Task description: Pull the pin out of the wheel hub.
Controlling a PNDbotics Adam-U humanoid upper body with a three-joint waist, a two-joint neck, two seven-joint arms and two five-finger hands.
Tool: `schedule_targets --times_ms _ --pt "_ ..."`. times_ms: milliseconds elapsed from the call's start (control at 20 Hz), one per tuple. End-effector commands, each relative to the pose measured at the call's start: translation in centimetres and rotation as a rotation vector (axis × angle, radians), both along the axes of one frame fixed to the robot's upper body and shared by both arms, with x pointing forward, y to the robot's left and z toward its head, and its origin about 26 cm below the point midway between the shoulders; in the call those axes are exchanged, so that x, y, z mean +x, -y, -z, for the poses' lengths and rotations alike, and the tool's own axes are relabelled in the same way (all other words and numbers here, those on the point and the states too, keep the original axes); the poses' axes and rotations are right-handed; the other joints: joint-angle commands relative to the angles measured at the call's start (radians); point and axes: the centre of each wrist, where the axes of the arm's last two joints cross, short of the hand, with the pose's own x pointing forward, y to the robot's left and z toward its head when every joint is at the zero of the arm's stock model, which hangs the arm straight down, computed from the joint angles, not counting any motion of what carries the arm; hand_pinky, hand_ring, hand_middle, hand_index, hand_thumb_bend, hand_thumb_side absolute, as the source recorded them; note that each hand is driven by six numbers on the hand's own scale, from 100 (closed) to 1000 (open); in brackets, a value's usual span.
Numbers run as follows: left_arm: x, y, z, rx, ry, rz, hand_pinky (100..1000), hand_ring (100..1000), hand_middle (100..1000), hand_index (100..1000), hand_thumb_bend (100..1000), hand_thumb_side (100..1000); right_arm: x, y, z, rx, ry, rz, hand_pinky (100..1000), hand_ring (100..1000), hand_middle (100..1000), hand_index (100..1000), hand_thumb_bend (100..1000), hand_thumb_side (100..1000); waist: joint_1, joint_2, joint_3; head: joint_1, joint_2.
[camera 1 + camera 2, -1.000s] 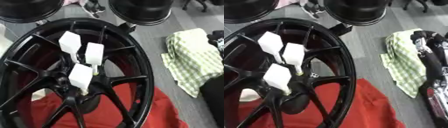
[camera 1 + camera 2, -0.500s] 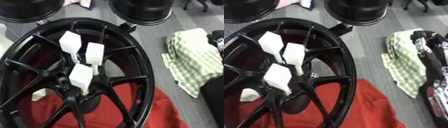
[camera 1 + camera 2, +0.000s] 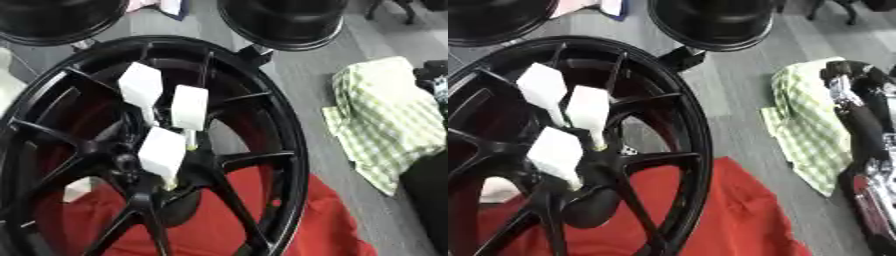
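Wheel hub point(image 3: 131, 150): black, multi-spoke, lying on a red cloth point(image 3: 737, 210) toward the near-left part of the grey floor point(image 3: 737, 105); its rim fills most of the left half of both views.

Pins: three white, flat-headed pins stand among the spokes near the hub's centre. The far one point(image 3: 140, 86) sits highest in the view, the middle one point(image 3: 189, 108) just right of it, and the near one point(image 3: 163, 152) closest to the centre. Each narrows to a thin stem running down toward the hub; the seats themselves are hard to make out.

Small white piece point(image 3: 79, 189): seen through the spokes at the hub's near-left side, lying on the red cloth.

Two further black wheels point(image 3: 289, 20): along the far edge, one at the far-left corner, one near the middle.

Green checked cloth point(image 3: 385, 120): crumpled at the right edge, well apart from the hub.

Right hand point(image 3: 859, 100): black and silver, at the right edge over the checked cloth, well apart from all three pins. Whether its fingers are open or curled cannot be told.
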Motion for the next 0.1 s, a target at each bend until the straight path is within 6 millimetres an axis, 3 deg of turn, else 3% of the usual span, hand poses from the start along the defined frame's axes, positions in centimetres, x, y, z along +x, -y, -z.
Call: schedule_targets --times_ms 50,100 --pt "-0.21 0.62 -0.69 -0.114 0.093 0.094 677 580 574 698 100 817 -0.28 0.15 -1.07 -0.023 0.034 -0.003 851 781 554 651 100 447 0.0 -0.022 0.0 0.003 -0.006" --pt "-0.16 0.72 -0.63 -0.153 0.102 0.119 676 580 573 696 100 820 -0.28 0.15 -1.07 -0.023 0.035 -0.003 852 782 554 651 100 448 0.0 -0.022 0.0 0.003 -0.006"
